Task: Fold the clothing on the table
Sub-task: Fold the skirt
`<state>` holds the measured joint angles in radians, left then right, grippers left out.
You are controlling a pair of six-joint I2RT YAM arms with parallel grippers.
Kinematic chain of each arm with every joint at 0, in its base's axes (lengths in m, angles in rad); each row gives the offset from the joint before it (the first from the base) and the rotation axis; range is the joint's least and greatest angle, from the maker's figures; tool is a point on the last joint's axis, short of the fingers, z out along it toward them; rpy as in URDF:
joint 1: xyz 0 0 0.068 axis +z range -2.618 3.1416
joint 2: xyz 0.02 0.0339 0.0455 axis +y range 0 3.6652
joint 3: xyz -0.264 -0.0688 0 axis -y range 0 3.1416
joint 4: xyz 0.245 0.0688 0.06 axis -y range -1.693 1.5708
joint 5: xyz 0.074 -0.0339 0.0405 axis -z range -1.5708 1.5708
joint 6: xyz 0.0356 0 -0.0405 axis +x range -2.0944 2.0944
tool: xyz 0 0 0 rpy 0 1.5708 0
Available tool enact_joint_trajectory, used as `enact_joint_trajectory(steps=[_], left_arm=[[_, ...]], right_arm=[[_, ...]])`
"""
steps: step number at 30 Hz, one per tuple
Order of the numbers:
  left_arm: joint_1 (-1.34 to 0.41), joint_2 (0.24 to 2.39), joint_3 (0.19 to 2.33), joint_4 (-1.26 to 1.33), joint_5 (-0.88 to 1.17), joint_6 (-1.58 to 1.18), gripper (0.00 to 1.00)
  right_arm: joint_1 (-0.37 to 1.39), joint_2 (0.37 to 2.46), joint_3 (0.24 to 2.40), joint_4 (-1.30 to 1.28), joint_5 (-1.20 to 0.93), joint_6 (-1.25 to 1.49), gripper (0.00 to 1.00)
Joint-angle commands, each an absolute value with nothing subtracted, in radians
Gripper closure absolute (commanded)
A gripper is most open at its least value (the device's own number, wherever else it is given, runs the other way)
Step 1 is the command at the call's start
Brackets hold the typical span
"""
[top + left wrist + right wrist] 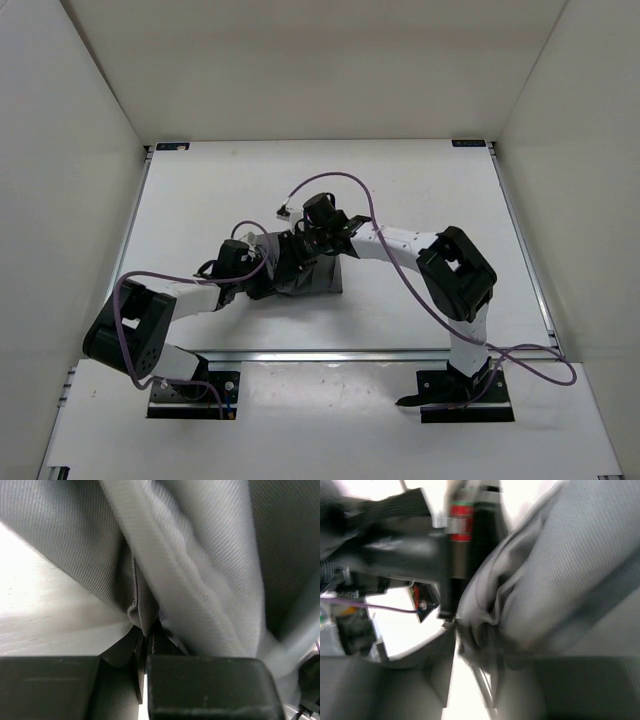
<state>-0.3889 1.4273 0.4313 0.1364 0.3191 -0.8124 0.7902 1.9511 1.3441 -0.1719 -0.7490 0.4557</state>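
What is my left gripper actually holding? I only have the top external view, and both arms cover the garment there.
Observer: In the left wrist view, the left gripper has its jaws nearly together, with a fold of the clothing pinched in the slit.
Operator: And the right one?
Observer: The right wrist view shows fabric bunched inside the right gripper, but the picture is blurred, so I can't say whether it is clamped.
Operator: Is the left pinch on one layer or several?
Observer: Several, it seems. A thick seamed edge runs diagonally down to the jaws, with thinner layers on either side.
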Motion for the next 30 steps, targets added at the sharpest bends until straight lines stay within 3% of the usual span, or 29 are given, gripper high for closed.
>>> enact_joint_trajectory(steps=[1,4,8,10,11,12,13,15,17,20,22,25,30], left_arm=[[-0.373,1.422,0.396,0.064,0.279,-0.781,0.89],[-0.365,1.417,0.391,0.064,0.282,-0.779,0.88],[-0.357,1.408,0.390,0.054,0.291,-0.779,0.83],[-0.347,1.381,0.394,0.029,0.305,-0.775,0.72],[-0.341,1.356,0.399,0.022,0.310,-0.775,0.69],[-0.333,1.338,0.397,0.003,0.314,-0.775,0.63],[-0.328,1.306,0.399,-0.026,0.318,-0.772,0.59],[-0.316,1.251,0.396,-0.050,0.321,-0.784,0.54],[-0.304,1.203,0.393,-0.072,0.336,-0.791,0.48],[-0.284,1.093,0.390,-0.141,0.364,-0.802,0.29],[-0.262,1.025,0.385,-0.178,0.370,-0.802,0.22],[-0.206,0.873,0.380,-0.268,0.367,-0.805,0.15],[-0.192,0.709,0.455,-0.393,0.319,-0.807,0.19]], right_arm=[[0.801,1.844,1.319,-0.015,-0.879,0.474,0.67],[0.790,1.732,1.281,-0.051,-0.835,0.407,0.46],[0.744,1.585,1.218,-0.045,-0.793,0.383,0.36],[0.706,1.542,1.157,-0.009,-0.761,0.406,0.35],[0.698,1.513,1.138,-0.008,-0.755,0.426,0.36],[0.674,1.513,1.114,0.021,-0.752,0.429,0.45],[0.651,1.505,1.097,0.031,-0.759,0.436,0.71],[0.638,1.540,1.086,0.028,-0.775,0.454,1.00],[0.638,1.577,1.083,0.040,-0.787,0.449,1.00],[0.664,1.634,1.074,0.093,-0.798,0.457,1.00],[0.672,1.679,1.071,0.132,-0.818,0.468,1.00],[0.701,1.744,1.078,0.172,-0.821,0.489,1.00],[0.749,1.925,1.150,0.224,-0.811,0.546,1.00]])
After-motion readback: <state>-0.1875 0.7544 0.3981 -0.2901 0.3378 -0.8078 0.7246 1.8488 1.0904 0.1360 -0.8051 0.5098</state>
